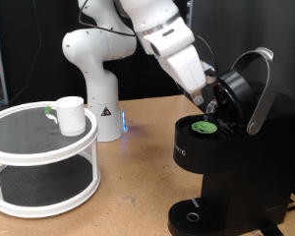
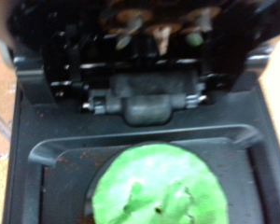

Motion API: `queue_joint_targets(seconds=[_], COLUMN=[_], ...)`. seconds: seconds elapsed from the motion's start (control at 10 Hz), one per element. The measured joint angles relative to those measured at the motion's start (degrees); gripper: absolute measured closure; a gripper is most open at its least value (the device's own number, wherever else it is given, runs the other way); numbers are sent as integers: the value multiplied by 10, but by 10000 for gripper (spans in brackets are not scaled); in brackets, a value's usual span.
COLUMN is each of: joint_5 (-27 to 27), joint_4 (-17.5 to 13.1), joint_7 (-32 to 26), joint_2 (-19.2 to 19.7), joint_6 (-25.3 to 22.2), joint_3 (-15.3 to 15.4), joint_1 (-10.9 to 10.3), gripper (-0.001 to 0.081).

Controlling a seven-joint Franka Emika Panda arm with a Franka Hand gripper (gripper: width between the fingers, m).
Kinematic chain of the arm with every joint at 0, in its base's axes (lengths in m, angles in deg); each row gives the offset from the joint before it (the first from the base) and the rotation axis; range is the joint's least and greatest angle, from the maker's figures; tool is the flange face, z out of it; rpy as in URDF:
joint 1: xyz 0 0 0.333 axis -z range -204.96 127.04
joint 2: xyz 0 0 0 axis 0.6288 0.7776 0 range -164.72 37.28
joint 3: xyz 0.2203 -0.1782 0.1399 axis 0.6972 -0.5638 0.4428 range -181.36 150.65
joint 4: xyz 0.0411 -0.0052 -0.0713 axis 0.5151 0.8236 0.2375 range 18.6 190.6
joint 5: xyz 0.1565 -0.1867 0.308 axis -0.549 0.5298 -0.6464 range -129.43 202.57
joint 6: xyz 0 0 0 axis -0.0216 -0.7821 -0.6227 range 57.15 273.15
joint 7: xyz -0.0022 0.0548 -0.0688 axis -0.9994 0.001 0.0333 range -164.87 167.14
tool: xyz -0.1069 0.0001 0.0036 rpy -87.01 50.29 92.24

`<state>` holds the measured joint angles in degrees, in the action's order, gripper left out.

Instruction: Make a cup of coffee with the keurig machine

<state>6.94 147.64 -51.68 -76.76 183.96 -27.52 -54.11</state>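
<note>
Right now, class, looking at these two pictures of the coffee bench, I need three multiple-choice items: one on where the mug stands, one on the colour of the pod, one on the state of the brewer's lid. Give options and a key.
1. Where is the small white ceramic mug?
A. On the brewer's drip tray
B. On the top shelf of the round white two-tier stand
C. Between the gripper's fingers

2. What colour is the top of the round coffee pod in the brewer?
A. Green
B. Red
C. Silver

3. How is the tall black coffee machine's hinged lid?
A. Shut flat
B. Removed
C. Raised open

Key: 1 B, the mug sits on the stand at the exterior view's left. 2 A, the pod shows green in both views. 3 C, the machine has its lid tilted up, the gripper just above the pod.
</note>
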Motion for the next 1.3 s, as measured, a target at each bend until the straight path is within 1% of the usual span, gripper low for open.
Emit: queue_joint_targets(seconds=[0.4, 0.8, 0.9, 1.1, 1.3], joint_5=[-11, -26, -26, -34, -69], joint_4=[-59, -111, -117, -114, -114], joint_7=[-12, -10, -10, -11, -15], joint_2=[-9, -15, -15, -15, -15], joint_6=[-80, -144, -154, -153, -155], joint_3=[-38, -61, -62, -62, -61], joint_1=[6, 8, 9, 9, 3], gripper=[3, 3, 3, 3, 3])
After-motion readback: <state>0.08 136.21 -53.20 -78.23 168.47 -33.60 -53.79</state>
